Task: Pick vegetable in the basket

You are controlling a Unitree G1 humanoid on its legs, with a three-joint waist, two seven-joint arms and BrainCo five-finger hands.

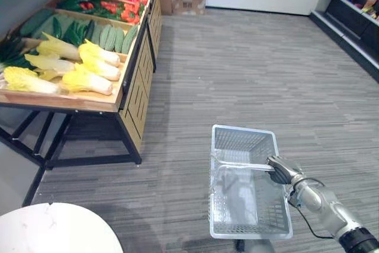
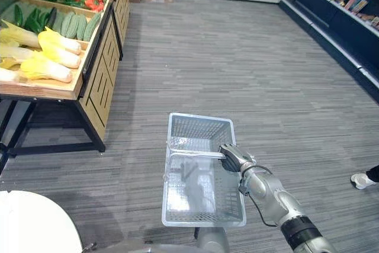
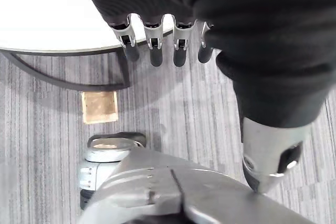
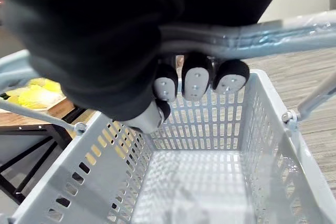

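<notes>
Right hand round basket handle, left hand slack — fingers straight

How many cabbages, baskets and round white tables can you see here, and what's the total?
cabbages: 6
basket: 1
round white table: 1
Total: 8
</notes>
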